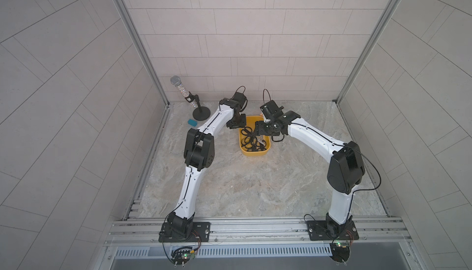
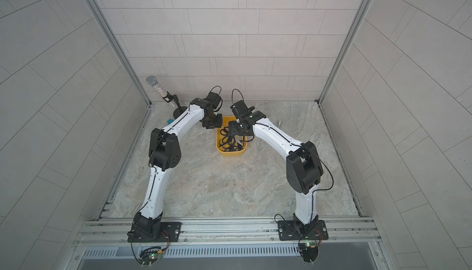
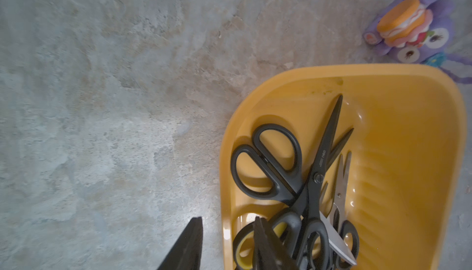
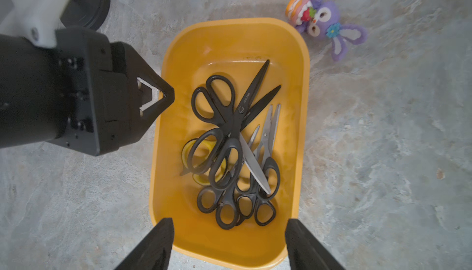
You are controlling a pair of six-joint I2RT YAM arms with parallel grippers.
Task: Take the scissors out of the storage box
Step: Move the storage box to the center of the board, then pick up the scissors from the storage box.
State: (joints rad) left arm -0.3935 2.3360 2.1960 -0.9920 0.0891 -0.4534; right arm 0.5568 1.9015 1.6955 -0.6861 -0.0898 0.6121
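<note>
All six pairs of scissors (image 4: 229, 153) lie heaped in the one yellow storage box (image 4: 291, 82) on the tabletop (image 4: 383, 153): five with black handles, and one with yellow-and-black handles under the others. My right end effector (image 4: 229, 220) hangs above the box, its two fingers spread wide and gripping nothing. My left end effector (image 3: 227, 219) is partly spread astride the box's side rim, one finger outside and one over the scissors. One purple toy rabbit (image 4: 324, 21) lies just beside the box, and one microphone (image 1: 180, 88) stands well apart.
</note>
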